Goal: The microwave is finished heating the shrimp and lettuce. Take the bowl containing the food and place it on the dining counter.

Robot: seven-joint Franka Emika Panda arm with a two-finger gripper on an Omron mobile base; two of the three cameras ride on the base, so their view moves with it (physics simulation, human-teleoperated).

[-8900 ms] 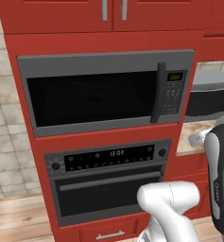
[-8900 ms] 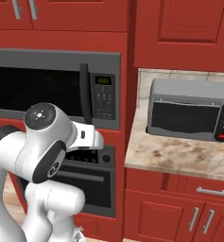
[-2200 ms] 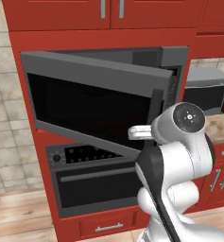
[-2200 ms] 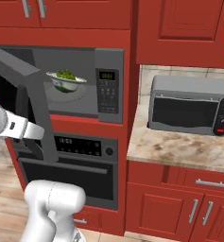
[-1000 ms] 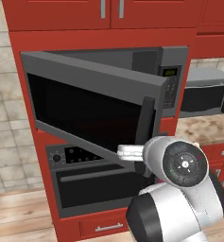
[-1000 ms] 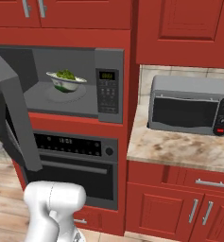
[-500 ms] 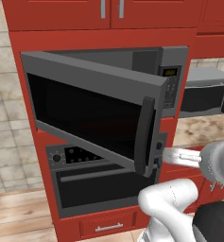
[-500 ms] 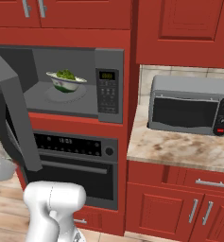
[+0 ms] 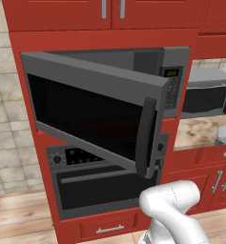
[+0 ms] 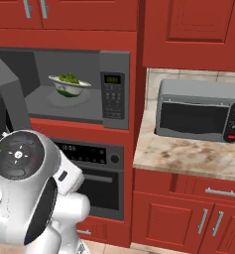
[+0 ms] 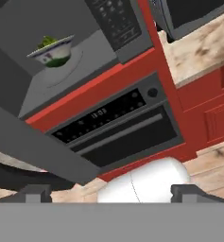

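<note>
- Bowl (image 10: 69,86), shallow and white with a flared rim and a patterned outside, sits on the round plate inside the wide grey built-in microwave (image 10: 114,89), near the middle of the cavity.
- Lettuce (image 10: 68,78), a bumpy dark-green clump, fills the middle of the bowl; the shrimp are too small to make out.
- Microwave door (image 9: 93,112), dark glass with a black bar handle (image 9: 145,138), stands swung wide open to the left.
- Button panel with its small green display (image 10: 112,79) lies just right of the cavity.
- Black-fronted oven (image 10: 96,173) with a knob and clock strip sits directly below the microwave, set in red cabinets.
- Smaller grey microwave with a red button (image 10: 201,110) rests on the beige marble-look surface (image 10: 188,156) to the right, well apart from the bowl.
- Tool (image 11: 111,193) looks up from low down in the hand view; its two dark tips are spread wide at the bottom corners, holding nothing, well short of the bowl.
</note>
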